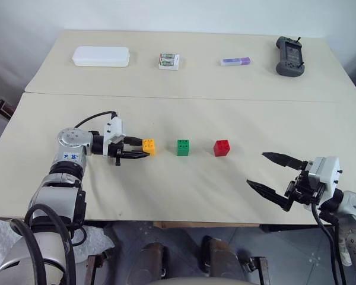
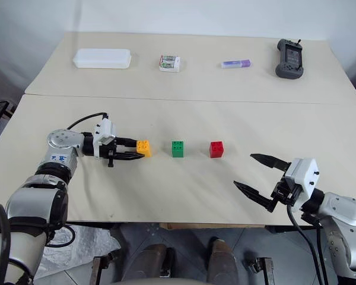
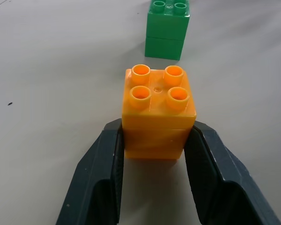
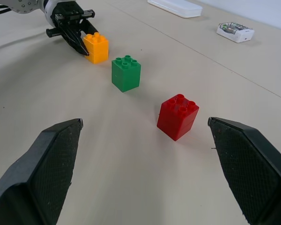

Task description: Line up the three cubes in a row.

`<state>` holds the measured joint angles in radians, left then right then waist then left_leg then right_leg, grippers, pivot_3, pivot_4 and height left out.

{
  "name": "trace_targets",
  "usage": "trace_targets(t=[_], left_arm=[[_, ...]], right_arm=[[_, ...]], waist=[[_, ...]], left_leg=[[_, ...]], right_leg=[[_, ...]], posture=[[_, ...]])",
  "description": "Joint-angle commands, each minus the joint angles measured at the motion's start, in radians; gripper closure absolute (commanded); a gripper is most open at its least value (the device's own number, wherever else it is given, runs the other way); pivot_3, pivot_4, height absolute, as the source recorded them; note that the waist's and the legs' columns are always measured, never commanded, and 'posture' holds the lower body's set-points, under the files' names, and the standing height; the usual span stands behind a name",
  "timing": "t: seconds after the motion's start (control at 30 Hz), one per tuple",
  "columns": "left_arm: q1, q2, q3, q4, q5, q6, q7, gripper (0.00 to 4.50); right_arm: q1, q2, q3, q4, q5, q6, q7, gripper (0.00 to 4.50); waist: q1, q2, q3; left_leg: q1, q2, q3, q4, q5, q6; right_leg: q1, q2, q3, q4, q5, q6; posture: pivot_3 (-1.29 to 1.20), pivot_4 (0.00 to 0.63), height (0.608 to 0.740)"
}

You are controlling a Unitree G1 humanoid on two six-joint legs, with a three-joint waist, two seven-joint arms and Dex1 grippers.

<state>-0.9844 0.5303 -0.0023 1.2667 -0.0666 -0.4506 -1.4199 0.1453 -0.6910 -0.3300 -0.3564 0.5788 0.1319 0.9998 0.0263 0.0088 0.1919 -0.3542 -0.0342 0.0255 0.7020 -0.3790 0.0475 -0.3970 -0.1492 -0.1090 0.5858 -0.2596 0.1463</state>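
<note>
Up close from the left wrist you can see the left gripper (image 3: 154, 140) clamped on the lower half of the yellow-orange cube (image 3: 158, 110), studs up. From the head view, the right gripper (image 1: 274, 173) hangs wide open near the table (image 1: 166, 190) edge, well apart from the red cube (image 1: 222, 148). Yellow-orange, green cube (image 1: 183, 147), red sit in a row, gaps between. Far back: white case (image 1: 101, 56), small box (image 1: 169, 61), purple tube (image 1: 235, 61), black controller (image 1: 289, 56).
</note>
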Motion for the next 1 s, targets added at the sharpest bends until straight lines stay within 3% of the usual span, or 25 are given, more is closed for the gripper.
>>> trace_targets(t=[0.03, 0.23, 0.33, 0.5, 0.6, 0.73, 1.0], left_arm=[[-0.024, 0.025, 0.006, 0.015, 0.026, 0.029, 0.009, 2.66], [-0.013, 0.072, 0.027, 0.006, 0.032, 0.021, 0.01, 0.81], [0.029, 0.115, 0.087, -0.039, -0.039, 0.036, -0.05, 0.02], [0.224, 0.197, 0.191, -0.305, -0.189, 0.184, -0.138, 0.02], [0.34, 0.222, 0.217, -0.482, -0.244, 0.269, -0.107, 0.02], [0.592, 0.273, 0.348, -0.771, -0.375, 0.39, -0.047, 0.02], [0.696, 0.278, 0.376, -0.972, -0.4, 0.399, 0.026, 0.02]], right_arm=[[0.007, -0.008, -0.027, -0.033, 0.018, -0.009, 0.005, 0.0], [-0.016, -0.009, -0.005, -0.014, 0.015, -0.009, 0.025, 0.0], [-0.046, -0.002, 0.016, 0.013, 0.009, -0.019, 0.041, 0.0], [-0.108, 0.01, 0.013, 0.127, 0.011, -0.063, 0.09, 0.0], [-0.137, 0.009, 0.012, 0.181, 0.024, -0.075, 0.117, 0.0], [-0.259, -0.004, 0.037, 0.341, 0.036, -0.122, 0.253, 0.0], [-0.389, 0.012, 0.118, 0.506, -0.013, -0.225, 0.425, 0.0]], waist=[[0.0, 0.0, 0.0], [-0.003, 0.0, 0.0], [-0.004, 0.0, 0.0], [-0.013, 0.0, 0.0], [-0.015, 0.0, 0.0], [-0.028, 0.0, 0.0], [-0.018, 0.002, 0.0]], left_leg=[[0.0, 0.0, 0.0, 0.0, 0.0, 0.0], [0.0, 0.0, 0.0, 0.0, 0.0, 0.0], [0.0, 0.0, -0.001, 0.0, 0.0, 0.0], [0.001, 0.001, -0.005, -0.001, 0.0, 0.001], [0.001, 0.001, -0.007, -0.001, 0.0, 0.001], [0.001, 0.001, -0.008, 0.0, -0.001, 0.0], [0.001, 0.001, -0.012, 0.001, -0.001, -0.002]], right_leg=[[0.0, 0.0, 0.0, 0.0, 0.0, 0.0], [-0.001, 0.0, 0.0, 0.0, 0.0, 0.0], [-0.001, 0.0, 0.001, 0.0, 0.0, 0.0], [-0.001, 0.0, 0.001, 0.0, 0.0, 0.0], [-0.001, 0.0, 0.001, 0.0, 0.0, 0.0], [-0.001, -0.001, 0.003, 0.0, 0.0, 0.0], [0.001, -0.001, 0.001, 0.0, 0.0, -0.001]], posture=[[0.0, 0.15, 0.74], [0.0, 0.15, 0.74], [0.0, 0.15, 0.74], [0.0, 0.15, 0.74], [0.0, 0.15, 0.74], [0.0, 0.15, 0.74], [0.0, 0.15, 0.74]])
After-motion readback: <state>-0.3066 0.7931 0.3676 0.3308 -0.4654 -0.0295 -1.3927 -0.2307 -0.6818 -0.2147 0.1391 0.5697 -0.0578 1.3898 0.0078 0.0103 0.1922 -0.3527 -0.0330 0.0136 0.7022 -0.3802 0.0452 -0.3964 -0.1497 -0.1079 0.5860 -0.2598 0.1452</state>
